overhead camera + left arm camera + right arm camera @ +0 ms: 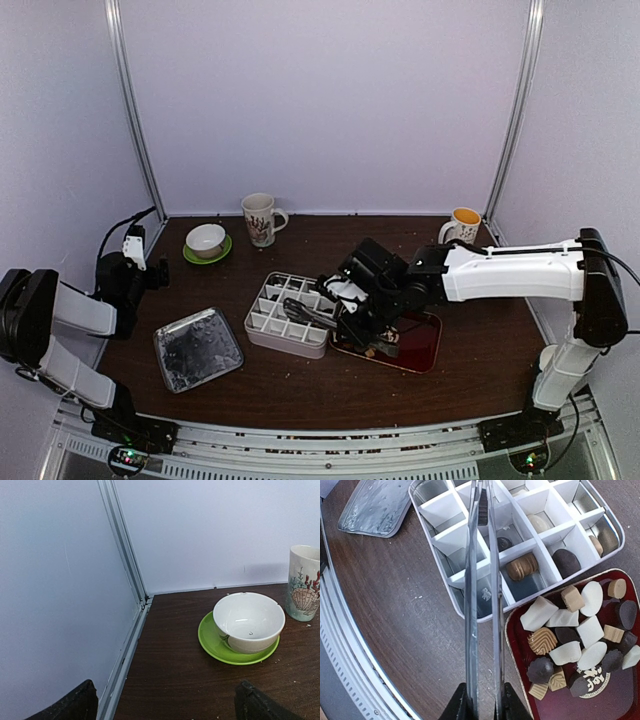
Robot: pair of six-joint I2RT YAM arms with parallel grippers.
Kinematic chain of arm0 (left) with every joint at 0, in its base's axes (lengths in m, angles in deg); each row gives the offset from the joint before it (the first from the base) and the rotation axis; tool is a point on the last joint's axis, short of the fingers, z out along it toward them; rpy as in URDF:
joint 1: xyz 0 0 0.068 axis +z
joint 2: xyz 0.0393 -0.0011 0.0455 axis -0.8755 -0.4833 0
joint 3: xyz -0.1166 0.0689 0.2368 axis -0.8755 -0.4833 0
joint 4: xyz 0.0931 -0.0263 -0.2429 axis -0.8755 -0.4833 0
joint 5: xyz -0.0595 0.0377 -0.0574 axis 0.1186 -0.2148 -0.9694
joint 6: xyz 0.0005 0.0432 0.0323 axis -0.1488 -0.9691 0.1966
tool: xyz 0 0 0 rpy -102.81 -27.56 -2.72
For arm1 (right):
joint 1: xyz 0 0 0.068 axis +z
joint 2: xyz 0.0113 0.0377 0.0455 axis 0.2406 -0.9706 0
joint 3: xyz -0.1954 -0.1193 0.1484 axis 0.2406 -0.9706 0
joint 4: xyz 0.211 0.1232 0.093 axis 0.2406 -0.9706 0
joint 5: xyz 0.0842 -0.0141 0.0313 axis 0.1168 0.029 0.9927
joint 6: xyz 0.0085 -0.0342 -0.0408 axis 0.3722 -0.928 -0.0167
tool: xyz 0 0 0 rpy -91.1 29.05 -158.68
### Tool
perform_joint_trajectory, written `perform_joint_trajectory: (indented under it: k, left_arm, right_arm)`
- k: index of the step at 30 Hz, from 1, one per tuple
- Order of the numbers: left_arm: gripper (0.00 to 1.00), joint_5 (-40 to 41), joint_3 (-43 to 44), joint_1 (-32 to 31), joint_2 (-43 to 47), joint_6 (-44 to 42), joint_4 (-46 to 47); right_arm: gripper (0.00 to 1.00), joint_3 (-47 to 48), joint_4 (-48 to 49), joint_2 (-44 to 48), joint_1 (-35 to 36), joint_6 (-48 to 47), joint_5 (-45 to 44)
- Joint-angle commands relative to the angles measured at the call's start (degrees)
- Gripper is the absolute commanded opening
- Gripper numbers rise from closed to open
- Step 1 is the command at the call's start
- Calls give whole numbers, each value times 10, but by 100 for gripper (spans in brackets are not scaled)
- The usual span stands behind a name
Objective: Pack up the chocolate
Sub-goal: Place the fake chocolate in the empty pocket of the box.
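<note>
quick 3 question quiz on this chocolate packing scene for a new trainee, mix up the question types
1. True or false: the white ceramic bowl sits on a green saucer.
2. What is the right gripper clamped on? A) long metal tongs B) a wooden spoon C) nothing
3. Fill in: the loose, unpacked chocolate pieces lie in the dark red ___, beside the white divided plastic box.
Key: 1 true; 2 A; 3 tray.
</note>
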Motion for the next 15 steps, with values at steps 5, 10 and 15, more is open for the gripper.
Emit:
perform_joint_trajectory:
  k: [5,10,15]
  left_arm:
    - [98,4,-1,2,-5,4,34]
    - [98,4,-1,2,-5,4,35]
    - [98,5,-1,2,-5,4,35]
  right_arm:
    - [20,31,51,-28,9,18,-47]
    - [20,-3,43,3,9,26,-74]
    - [21,-47,42,32,9,33,-93]
